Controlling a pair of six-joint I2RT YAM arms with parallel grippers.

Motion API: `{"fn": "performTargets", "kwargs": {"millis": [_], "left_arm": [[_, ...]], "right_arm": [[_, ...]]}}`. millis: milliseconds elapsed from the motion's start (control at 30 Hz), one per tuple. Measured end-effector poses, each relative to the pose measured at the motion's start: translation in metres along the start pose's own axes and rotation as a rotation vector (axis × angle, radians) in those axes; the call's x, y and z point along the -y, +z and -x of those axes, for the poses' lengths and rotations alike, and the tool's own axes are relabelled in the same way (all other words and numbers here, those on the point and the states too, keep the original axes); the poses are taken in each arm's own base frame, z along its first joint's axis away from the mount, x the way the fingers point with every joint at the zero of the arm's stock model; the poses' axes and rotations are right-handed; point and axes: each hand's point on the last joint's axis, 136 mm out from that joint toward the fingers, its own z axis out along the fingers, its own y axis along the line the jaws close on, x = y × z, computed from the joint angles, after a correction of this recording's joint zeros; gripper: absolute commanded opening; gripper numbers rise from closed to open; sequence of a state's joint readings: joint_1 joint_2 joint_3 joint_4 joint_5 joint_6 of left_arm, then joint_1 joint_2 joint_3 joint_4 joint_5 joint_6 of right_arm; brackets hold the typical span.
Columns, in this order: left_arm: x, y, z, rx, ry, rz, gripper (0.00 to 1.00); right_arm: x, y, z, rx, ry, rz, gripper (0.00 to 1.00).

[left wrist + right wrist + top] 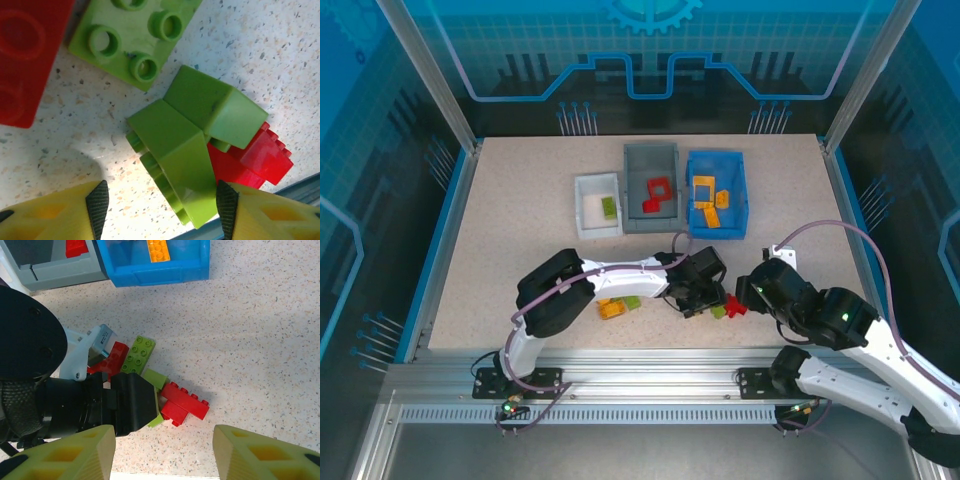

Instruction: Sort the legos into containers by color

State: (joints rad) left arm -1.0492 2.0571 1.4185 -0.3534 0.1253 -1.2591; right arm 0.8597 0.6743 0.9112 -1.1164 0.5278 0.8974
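Left tool (162, 205) is partly open and straddles the lime brick (175, 160) at the desk's (500, 250) near edge, right of centre. One pad (97, 205) isn't touching yet. Centre before closing, since a red brick (260, 160) touches it. I'd drop it in the white bin (582, 205). Left arm reaches low to the right, wrist pitched down. Right tool (162, 452) is wide and empty, hovering beside.

Speckled beige tabletop (510, 220); blue printed panels (740, 50); aluminium frame (650, 400).

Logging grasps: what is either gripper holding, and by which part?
Nothing yet. The left gripper straddles one end of a green brick with a gap at one pad; the right gripper is open, empty.
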Motion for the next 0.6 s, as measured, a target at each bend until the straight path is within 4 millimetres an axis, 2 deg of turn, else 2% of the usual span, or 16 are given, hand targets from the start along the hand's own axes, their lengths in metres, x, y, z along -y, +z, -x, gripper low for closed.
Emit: {"fn": "performTargets", "kwargs": {"millis": [100,333,600], "left_arm": [[0.002,0.000,0.000,0.001,0.000,-0.007,0.49],[0.001,-0.002,0.003,0.022,0.001,-0.007,0.44],[-0.032,-0.026,0.005,0.090,-0.004,0.074,0.46]], "right_arm": [[0.000,0.000,0.000,0.000,0.000,0.001,0.55],[0.000,0.000,0.000,0.001,-0.003,0.001,0.56],[-0.001,0.001,0.000,-0.002,-0.008,-0.001,0.56]]}}
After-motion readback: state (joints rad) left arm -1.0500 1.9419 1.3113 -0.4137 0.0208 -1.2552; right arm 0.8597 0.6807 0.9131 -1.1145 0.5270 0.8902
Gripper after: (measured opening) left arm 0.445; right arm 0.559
